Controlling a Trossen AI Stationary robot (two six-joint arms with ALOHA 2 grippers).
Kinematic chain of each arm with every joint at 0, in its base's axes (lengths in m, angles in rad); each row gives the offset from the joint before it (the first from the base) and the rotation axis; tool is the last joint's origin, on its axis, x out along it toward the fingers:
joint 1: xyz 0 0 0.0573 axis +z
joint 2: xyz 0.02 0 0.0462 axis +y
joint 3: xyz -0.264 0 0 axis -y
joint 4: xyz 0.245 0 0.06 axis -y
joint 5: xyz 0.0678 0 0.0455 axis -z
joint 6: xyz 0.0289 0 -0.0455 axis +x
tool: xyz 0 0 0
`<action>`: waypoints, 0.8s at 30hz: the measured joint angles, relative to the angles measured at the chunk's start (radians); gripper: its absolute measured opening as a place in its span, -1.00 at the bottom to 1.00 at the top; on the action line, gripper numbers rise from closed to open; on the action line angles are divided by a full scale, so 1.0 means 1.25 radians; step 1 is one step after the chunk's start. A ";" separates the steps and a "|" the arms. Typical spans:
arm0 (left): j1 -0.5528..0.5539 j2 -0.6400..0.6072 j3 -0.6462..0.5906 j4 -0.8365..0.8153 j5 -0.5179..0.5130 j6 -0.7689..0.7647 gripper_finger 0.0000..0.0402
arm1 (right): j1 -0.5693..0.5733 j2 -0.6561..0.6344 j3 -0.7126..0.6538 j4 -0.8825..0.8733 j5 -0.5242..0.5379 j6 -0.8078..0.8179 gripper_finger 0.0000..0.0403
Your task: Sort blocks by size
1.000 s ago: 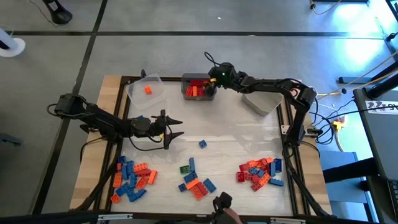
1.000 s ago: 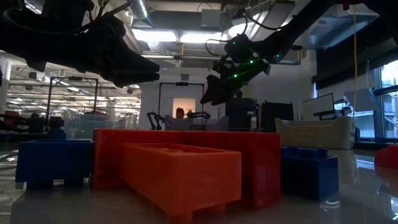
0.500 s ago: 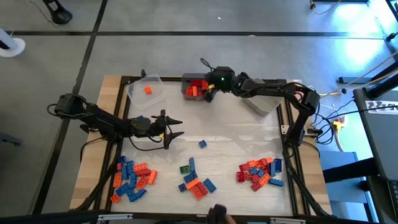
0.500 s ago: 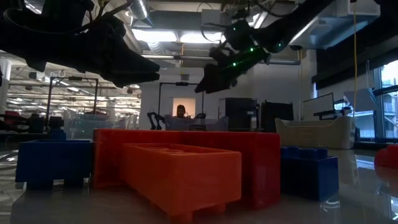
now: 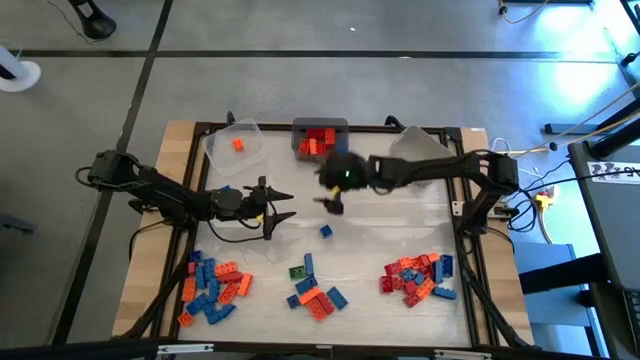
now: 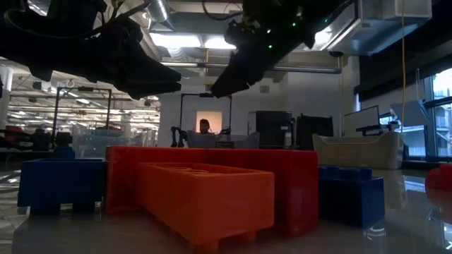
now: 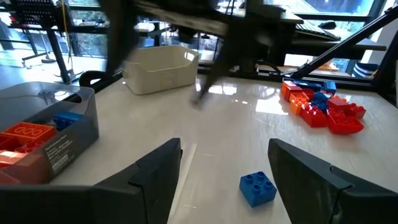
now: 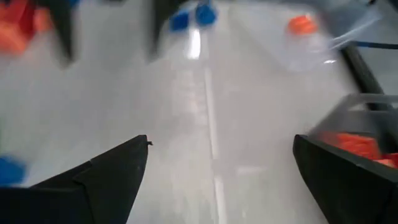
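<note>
1. I have the right gripper over mid-table, just in front of the grey plastic bin holding red and orange bricks; its fingers are spread wide with nothing between them. I judge this as the reach-for-next-brick step.
2. Left gripper hovers left of centre, jaws apart, empty, waiting.
3. Task things: loose small blue studded brick lies alone mid-table, near both grippers; three heaps of red, orange and blue studded bricks sit along the near edge – left heap, middle heap, right heap. One orange brick sits in the clear plastic bin.
4. Next move, my guess: bring the right gripper down over the lone blue brick, line the fingers across its sides, close.
5. Views: the left wrist view shows the blue brick's studs and a white tub beyond; the high view alone shows all heaps. The low view is blocked by big close bricks, arms only dark shapes.
</note>
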 joint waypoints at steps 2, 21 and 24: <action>0.000 0.000 0.000 0.000 0.000 0.000 0.14 | 0.047 0.001 0.000 -0.031 0.034 -0.002 0.98; 0.000 0.000 0.000 -0.001 0.000 -0.004 0.14 | 0.343 0.054 0.000 -0.024 0.114 0.143 0.97; 0.000 0.000 0.000 -0.002 0.000 -0.004 0.14 | 0.345 0.102 0.000 0.027 0.126 0.192 0.97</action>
